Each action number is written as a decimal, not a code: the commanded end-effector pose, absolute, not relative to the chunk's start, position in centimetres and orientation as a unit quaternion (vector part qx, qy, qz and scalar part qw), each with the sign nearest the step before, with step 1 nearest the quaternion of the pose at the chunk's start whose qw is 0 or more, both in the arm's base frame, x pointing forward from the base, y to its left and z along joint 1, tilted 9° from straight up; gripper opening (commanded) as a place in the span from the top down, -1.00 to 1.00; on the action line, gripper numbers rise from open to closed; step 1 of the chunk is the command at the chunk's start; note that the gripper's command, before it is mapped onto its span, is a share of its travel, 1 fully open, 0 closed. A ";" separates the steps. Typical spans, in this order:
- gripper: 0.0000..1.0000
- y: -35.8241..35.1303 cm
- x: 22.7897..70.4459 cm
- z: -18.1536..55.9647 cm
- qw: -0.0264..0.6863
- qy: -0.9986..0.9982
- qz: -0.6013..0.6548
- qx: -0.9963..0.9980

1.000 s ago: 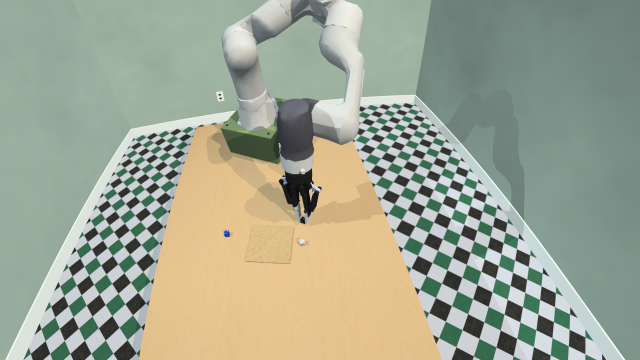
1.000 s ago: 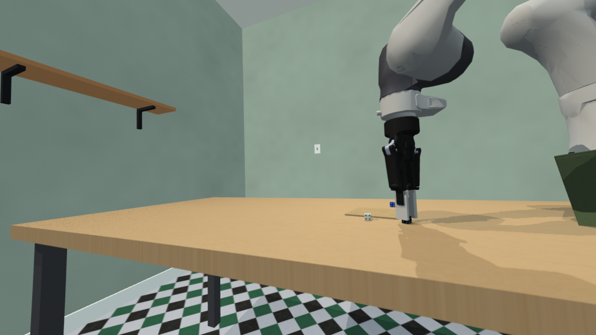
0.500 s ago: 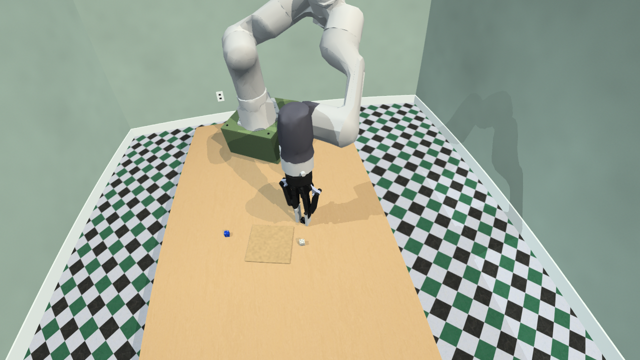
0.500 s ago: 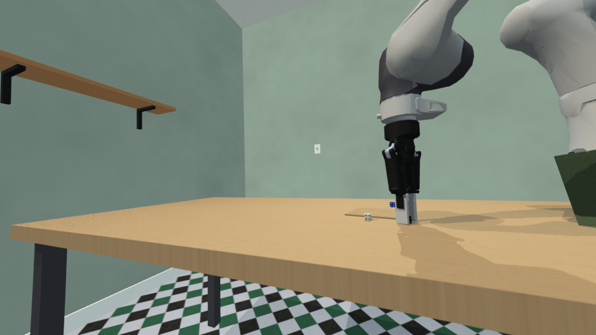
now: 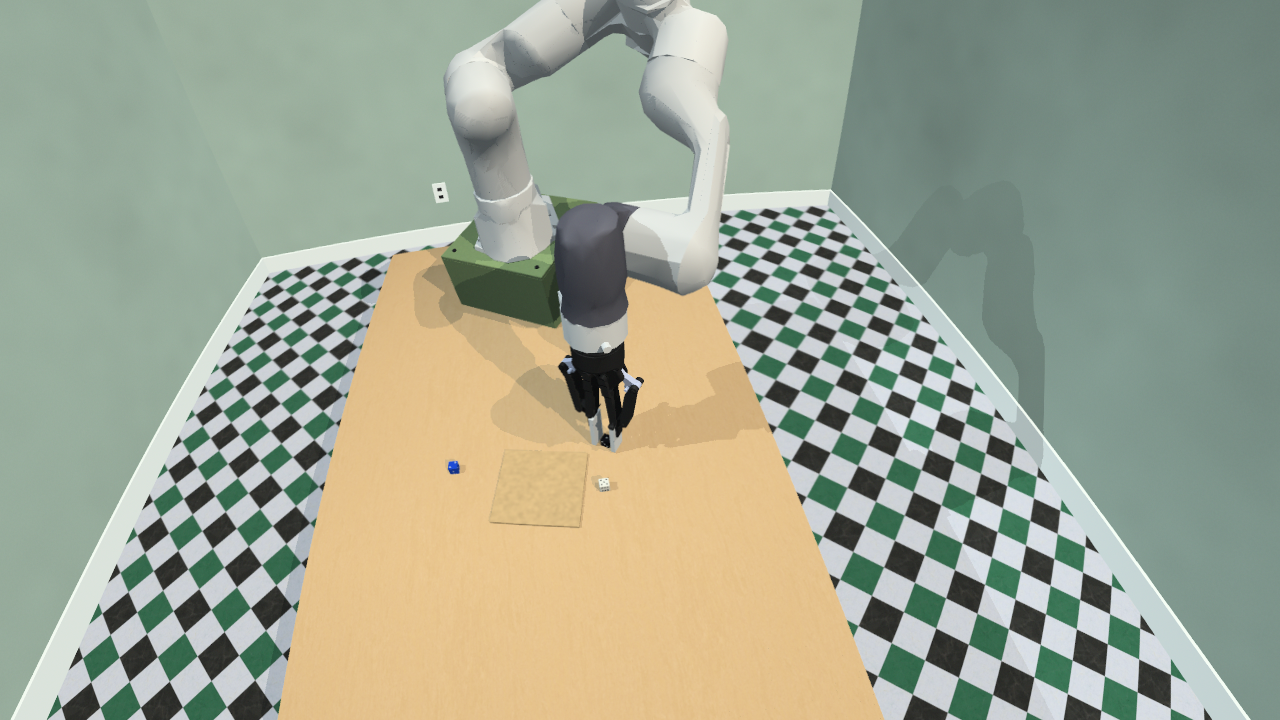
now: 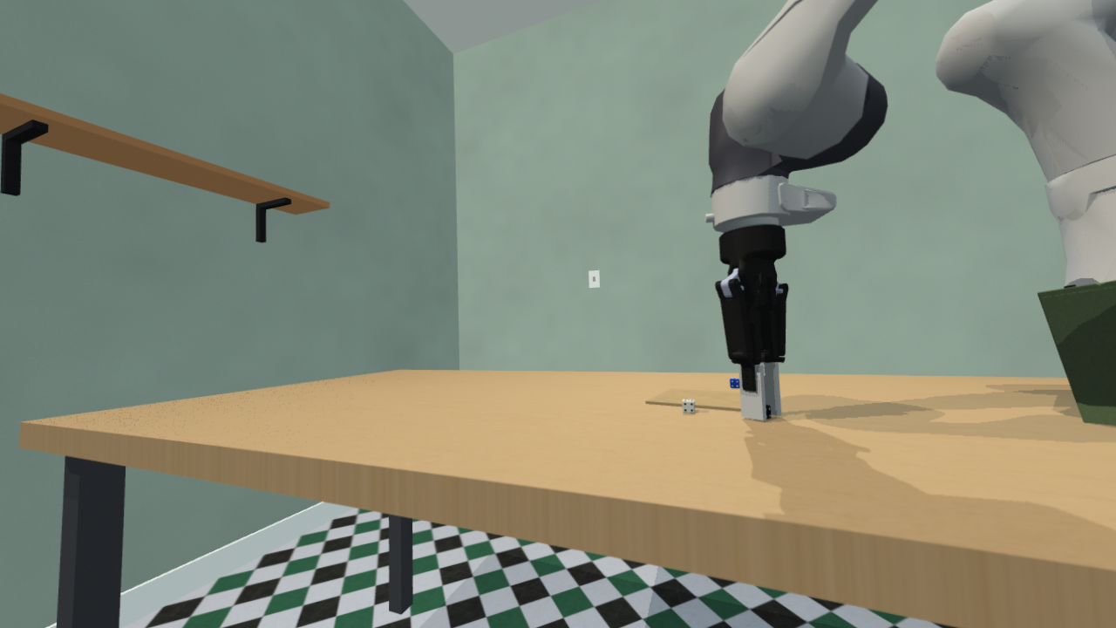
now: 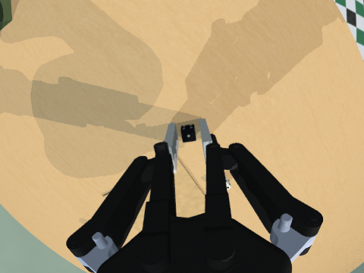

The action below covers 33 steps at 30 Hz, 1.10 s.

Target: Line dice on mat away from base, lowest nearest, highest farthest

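A tan mat lies flat on the table; it shows edge-on in the side view. A blue die sits on the table left of the mat. A white die sits on the table just off the mat's right edge. A black die sits on the table behind the mat's far right corner. My gripper is lowered to the table with its fingers on either side of the black die. The fingers stand narrowly open, with a small gap on each side of the die.
The robot's green base block stands at the table's far end. The arm's shadow falls across the table behind the gripper. A wall shelf hangs well above the table on the left wall.
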State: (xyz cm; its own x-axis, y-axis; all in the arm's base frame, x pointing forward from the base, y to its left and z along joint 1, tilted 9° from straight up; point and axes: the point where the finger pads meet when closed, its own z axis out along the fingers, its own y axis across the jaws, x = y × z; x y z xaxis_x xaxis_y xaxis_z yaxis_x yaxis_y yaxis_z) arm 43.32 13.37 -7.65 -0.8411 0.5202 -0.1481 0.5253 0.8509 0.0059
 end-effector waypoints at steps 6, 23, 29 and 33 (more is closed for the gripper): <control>0.63 13.3 43.5 -7.7 0.074 0.960 -0.018 0.271; 0.87 13.3 43.5 -7.7 0.074 0.960 -0.018 0.271; 0.87 13.3 43.5 -7.7 0.074 0.960 -0.018 0.271; 0.87 13.3 43.5 -7.7 0.074 0.960 -0.018 0.271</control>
